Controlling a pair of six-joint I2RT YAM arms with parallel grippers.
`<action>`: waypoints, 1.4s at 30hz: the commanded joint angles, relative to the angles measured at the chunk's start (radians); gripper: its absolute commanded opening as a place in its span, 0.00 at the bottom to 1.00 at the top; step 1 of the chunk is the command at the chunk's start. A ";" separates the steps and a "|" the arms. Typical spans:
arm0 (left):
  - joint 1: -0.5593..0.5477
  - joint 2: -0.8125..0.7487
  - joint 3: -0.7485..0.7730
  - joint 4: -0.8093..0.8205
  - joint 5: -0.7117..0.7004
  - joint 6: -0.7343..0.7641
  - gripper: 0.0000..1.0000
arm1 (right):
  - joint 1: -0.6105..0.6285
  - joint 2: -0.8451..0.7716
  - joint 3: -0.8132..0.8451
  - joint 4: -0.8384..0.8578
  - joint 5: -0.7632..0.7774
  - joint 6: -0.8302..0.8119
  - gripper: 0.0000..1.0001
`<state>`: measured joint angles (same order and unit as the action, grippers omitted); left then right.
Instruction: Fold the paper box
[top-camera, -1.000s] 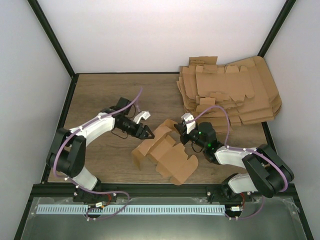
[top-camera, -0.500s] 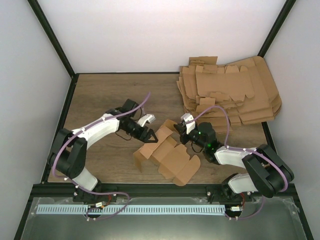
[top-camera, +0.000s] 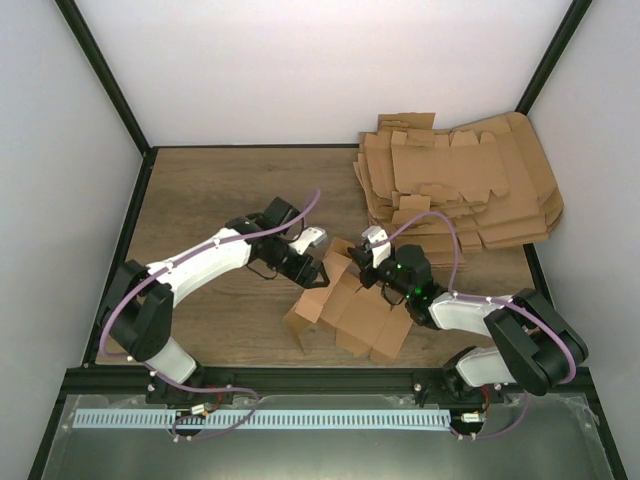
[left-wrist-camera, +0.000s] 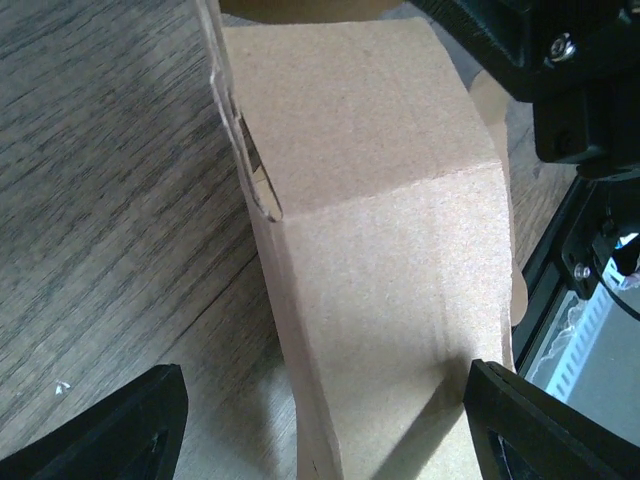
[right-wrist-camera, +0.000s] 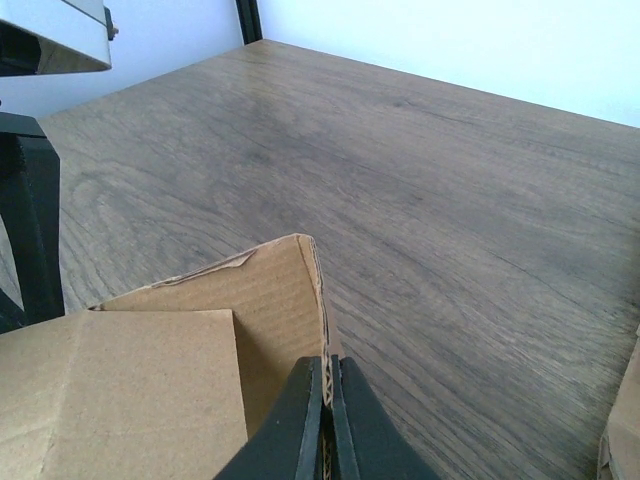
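Wood-grain table, white walls all round, and the paper box lies half-folded just left of the pile of flat cardboard sheets and nearer my bases. My right gripper is pinched tight on a raised flap edge at the end of the box closest to that pile, cardboard sandwiched between the fingers. My left gripper sits on the side away from the pile, jaws spread wide with a folded panel between them; can't tell if they touch it.
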<state>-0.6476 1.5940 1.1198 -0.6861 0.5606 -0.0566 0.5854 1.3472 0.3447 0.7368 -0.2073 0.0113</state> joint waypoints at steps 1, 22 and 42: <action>-0.013 -0.001 0.028 -0.001 0.000 -0.028 0.79 | 0.013 -0.007 0.023 0.046 0.019 -0.011 0.01; -0.014 -0.037 0.061 -0.061 -0.008 -0.124 0.79 | 0.030 -0.017 0.027 0.024 0.067 -0.022 0.01; -0.023 0.007 0.118 -0.100 0.072 -0.116 0.74 | 0.044 -0.009 0.037 0.016 0.103 -0.030 0.01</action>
<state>-0.6640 1.5768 1.1904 -0.7506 0.6361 -0.1802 0.6182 1.3472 0.3447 0.7403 -0.1261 -0.0078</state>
